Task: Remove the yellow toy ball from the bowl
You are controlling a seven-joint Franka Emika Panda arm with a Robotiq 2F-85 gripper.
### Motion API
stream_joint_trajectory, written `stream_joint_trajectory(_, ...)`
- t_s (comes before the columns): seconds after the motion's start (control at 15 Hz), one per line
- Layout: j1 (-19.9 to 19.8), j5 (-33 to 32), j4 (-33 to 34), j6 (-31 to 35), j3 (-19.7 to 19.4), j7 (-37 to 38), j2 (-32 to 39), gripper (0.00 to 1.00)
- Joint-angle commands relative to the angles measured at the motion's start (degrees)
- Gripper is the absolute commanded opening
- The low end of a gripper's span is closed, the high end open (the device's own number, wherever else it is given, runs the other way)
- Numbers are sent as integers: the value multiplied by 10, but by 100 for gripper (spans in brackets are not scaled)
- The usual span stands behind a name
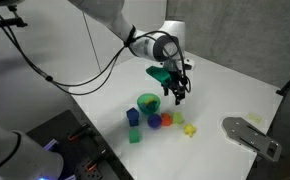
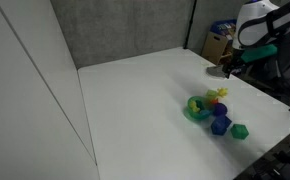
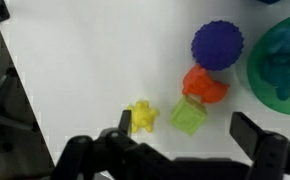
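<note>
Tool (image 1: 175, 93) hangs spread and empty above the surface (image 1: 230, 85), evidently because the yellow toy star (image 3: 141, 117) already lies outside the bowl (image 3: 253, 62).

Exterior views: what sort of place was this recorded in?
Probably a robotics lab rather than a home: a bare white table, a grey partition wall behind it, and black cables looping from the robot arm.

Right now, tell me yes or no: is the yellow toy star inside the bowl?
No, in the wrist view the yellow toy star lies on the white table, apart from the bowl.
</note>
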Motion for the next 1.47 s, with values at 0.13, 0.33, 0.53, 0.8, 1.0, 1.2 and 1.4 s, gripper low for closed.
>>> stream_joint_trajectory(0.13,-9,11,-53,-47,47,-76,-95,100)
stream_joint_trajectory(0.33,-9,21,-69,-85,66,-110,-144,100)
stream_joint_trajectory(0.53,-6,46,-86,-118,84,-140,-201,100)
stream_joint_trajectory(0.8,-2,103,-95,-171,102,-180,-278,100)
stream_joint_trajectory(1.0,2,117,-93,-213,109,-146,-331,100)
stream_joint_trajectory(1.2,-1,117,-88,-255,114,-104,-372,100)
stream_joint_trajectory(1.4,-3,109,-87,-280,119,-70,-402,100)
